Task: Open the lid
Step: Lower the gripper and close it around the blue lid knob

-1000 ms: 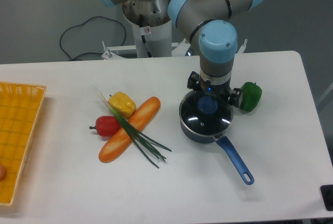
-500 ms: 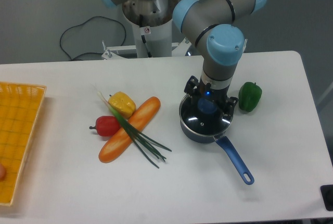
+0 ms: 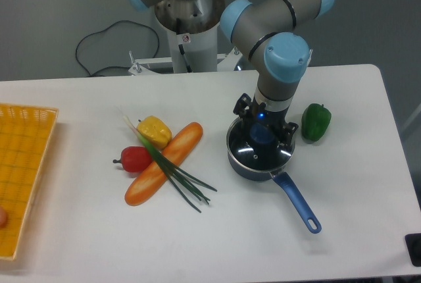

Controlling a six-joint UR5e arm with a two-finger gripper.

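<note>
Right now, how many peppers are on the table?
3. A green pepper sits right of the saucepan; a yellow pepper and a red pepper lie by the carrot. The arm could hide more.

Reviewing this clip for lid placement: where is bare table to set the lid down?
Bare table lies in front of the saucepan handle, and between the carrot and basket. Crowded: green pepper beside the pan, where the gripper is over the lid.

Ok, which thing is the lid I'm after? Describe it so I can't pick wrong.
Find the dark blue saucepan right of centre on the white table, directly under the gripper. The lid sits on it: clear glass, thin metal rim, blue knob, the only see-through item there.
</note>
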